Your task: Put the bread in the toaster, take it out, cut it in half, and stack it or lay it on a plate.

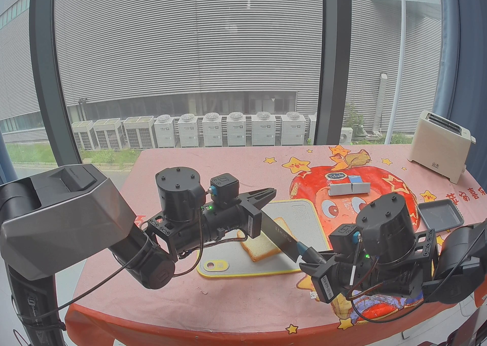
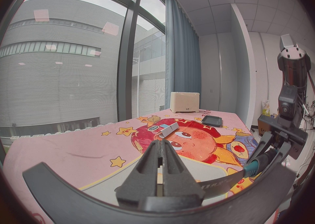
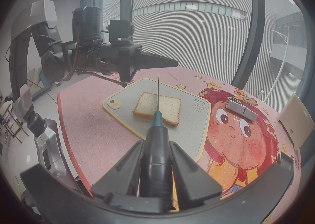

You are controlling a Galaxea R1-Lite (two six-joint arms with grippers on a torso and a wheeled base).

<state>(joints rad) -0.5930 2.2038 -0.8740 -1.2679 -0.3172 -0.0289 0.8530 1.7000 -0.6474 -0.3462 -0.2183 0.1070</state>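
A slice of toasted bread [image 1: 259, 246] [image 3: 164, 107] lies flat on the grey, yellow-rimmed cutting board [image 1: 304, 220] [image 3: 193, 126]. My right gripper [image 1: 310, 258] [image 3: 157, 142] is shut on the dark and teal handle of a knife [image 1: 281, 236] [image 3: 157, 93]. Its blade stands edge-on across the middle of the slice; whether it touches I cannot tell. My left gripper [image 1: 269, 193] [image 2: 160, 155] hangs shut and empty just above the board's far side, beside the blade [image 2: 220, 185]. The cream toaster [image 1: 441, 145] [image 2: 184, 101] stands at the far right corner, with a dark plate [image 1: 440, 214] [image 2: 212, 121] in front of it.
A small grey and blue block [image 1: 349, 188] [image 3: 242, 109] lies on the printed pink tablecloth behind the board. The table's front edge runs close below my right arm. Bare cloth lies left of the board and along the window side.
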